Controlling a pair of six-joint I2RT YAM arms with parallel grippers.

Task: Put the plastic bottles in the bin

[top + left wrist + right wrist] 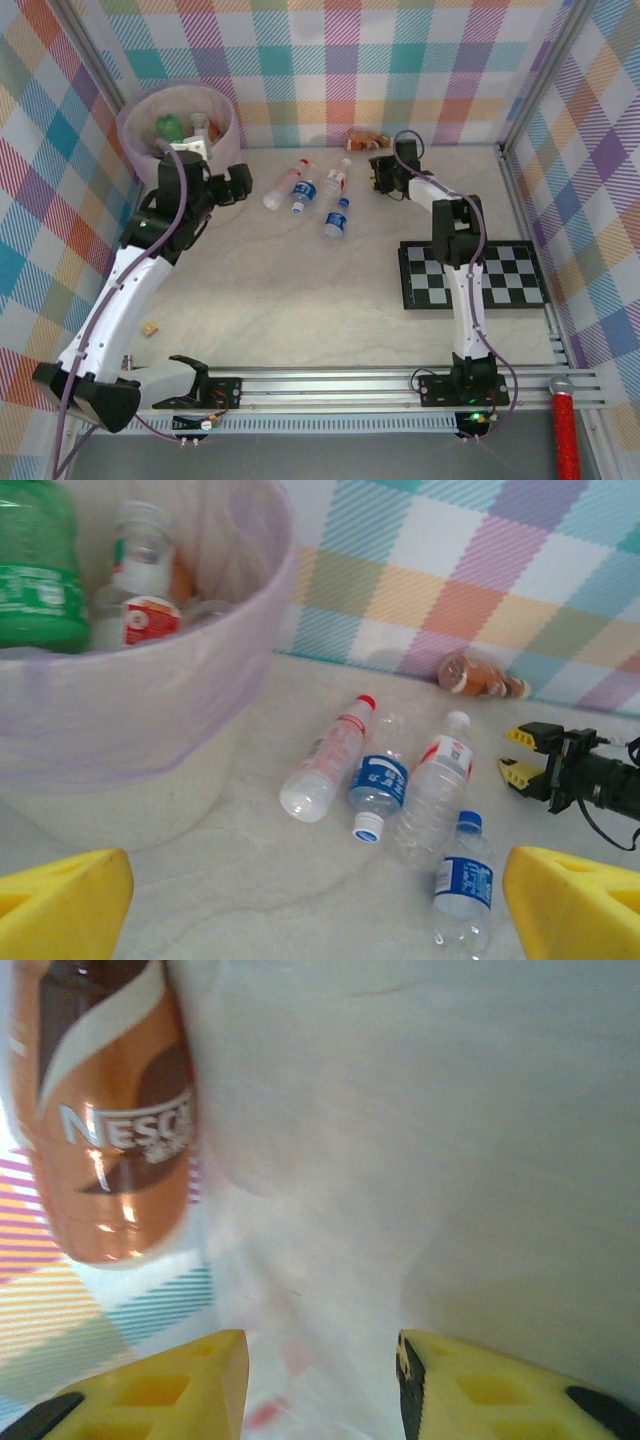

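The bin stands in the far left corner of the tabletop and already holds several bottles, a green bottle among them. The left gripper hovers just beside it, fingers spread wide and empty, facing the loose bottles. The right gripper is out near the far edge, also open with nothing between its fingers.

Judging by that, the step in hand is the right arm's reach for the brown-wrapped bottle. It lies on its side along the far edge, its long axis roughly parallel to the wall, and in the right wrist view it sits off to one side of the finger gap. The next move calls for shifting over until the fingers straddle its narrow width, then closing.

Four clear bottles lie together mid-table towards the far edge (all on their sides, long axes running roughly near to far). The red-capped bottle, the white-capped bottle and the blue-capped bottle point their caps away, while the blue-labelled bottle points its cap to the near edge.
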